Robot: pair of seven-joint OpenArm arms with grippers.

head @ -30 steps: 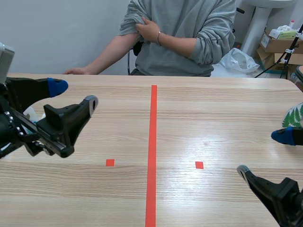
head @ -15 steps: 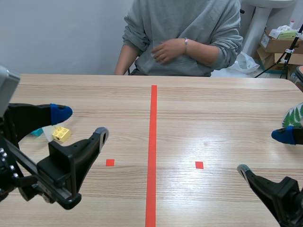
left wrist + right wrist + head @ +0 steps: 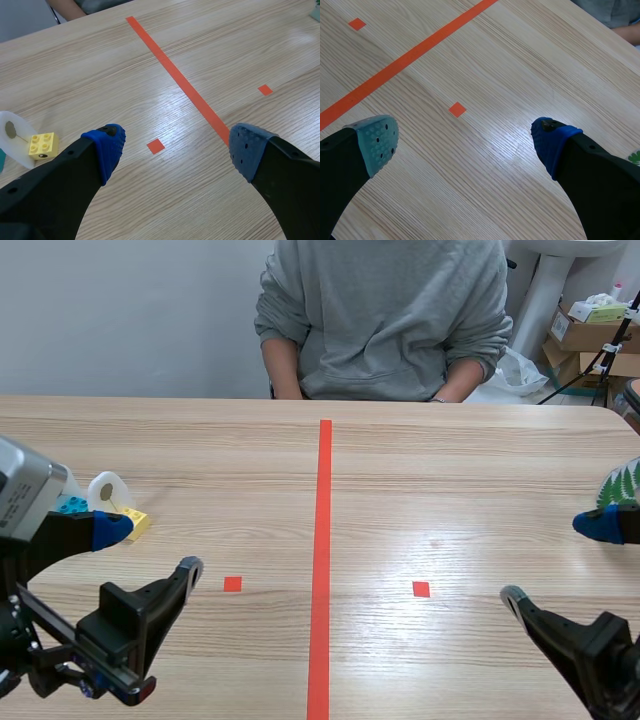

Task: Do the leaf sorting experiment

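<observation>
Leaf-print obj (image 3: 621,483) cut off, cyan block (image 3: 72,505) mostly hidden

No readable text (boxes (image 3: 582,332) perhaps labelled)

At the far right edge of the frame, about halfway up, a white card printed with a green fern leaf (image 3: 620,483) pokes into view. Only part of it shows, and I can't tell whether it lies flat. Over at the left side, also about mid-height, three small things huddle together: a yellow studded plastic brick (image 3: 136,522) sitting with its four studs up, a white oval piece with a small brown round spot (image 3: 108,490) touching the brick on its far side, and a teal block (image 3: 72,505) just beside them toward the left edge, mostly hidden.
</observation>
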